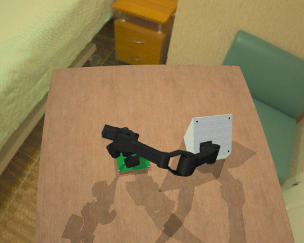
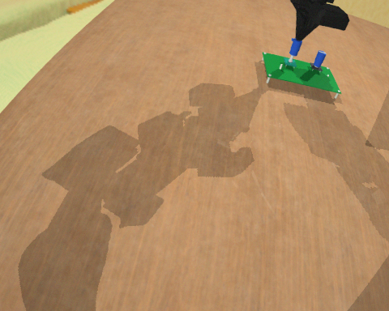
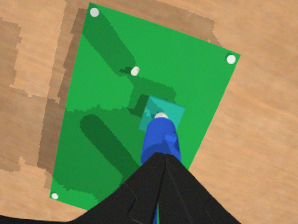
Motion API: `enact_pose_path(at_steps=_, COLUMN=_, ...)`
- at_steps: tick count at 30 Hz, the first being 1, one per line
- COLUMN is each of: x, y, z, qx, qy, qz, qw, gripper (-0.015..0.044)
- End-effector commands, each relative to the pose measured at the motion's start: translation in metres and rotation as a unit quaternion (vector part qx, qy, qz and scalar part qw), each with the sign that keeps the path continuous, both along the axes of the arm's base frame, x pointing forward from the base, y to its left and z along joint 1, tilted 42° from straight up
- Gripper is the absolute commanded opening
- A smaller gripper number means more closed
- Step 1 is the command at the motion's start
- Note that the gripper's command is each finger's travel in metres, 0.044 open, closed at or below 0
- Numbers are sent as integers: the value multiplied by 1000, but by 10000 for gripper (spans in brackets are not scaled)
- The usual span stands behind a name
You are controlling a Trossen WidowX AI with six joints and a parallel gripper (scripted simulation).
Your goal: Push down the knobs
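Observation:
The green circuit board (image 1: 143,164) (image 2: 327,83) (image 3: 190,65) stands on short legs. One blue knob (image 2: 296,47) (image 3: 160,137) is raised above the teal potentiometer (image 2: 287,62) (image 3: 174,111), with white shaft (image 2: 291,58) showing between them. The other blue knob (image 2: 320,59) stands on the dark potentiometer (image 2: 316,68), with no white shaft visible; the fingers mostly hide it in the wrist view. My gripper (image 2: 298,39) (image 3: 161,161) is shut and empty, pointing down, its tips at the top of the teal potentiometer's knob. Whether they touch is hard to tell.
A small white post (image 2: 281,66) (image 3: 135,71) stands on the board near the teal potentiometer. A grey-white block with a slanted face (image 1: 213,131) stands to the right on the wooden table (image 1: 142,92). The arm (image 1: 148,150) reaches across from it above the board.

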State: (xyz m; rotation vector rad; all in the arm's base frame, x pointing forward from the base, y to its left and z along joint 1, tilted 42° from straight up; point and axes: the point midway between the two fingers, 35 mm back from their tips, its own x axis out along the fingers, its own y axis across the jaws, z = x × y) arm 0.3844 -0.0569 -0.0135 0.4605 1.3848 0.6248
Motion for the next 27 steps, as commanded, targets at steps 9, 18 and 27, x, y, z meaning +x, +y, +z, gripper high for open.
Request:
enact_pose_path(at_steps=9, x=0, y=2, z=-1, qx=3, qy=1, qz=-2, qw=1000, gripper=0)
enact_pose_path(at_steps=18, x=0, y=4, z=-4, qx=3, qy=1, qz=-2, qw=1000, gripper=0)
enact_pose_path(at_steps=27, x=1, y=7, z=-7, qx=3, qy=1, qz=-2, qw=1000, gripper=0)
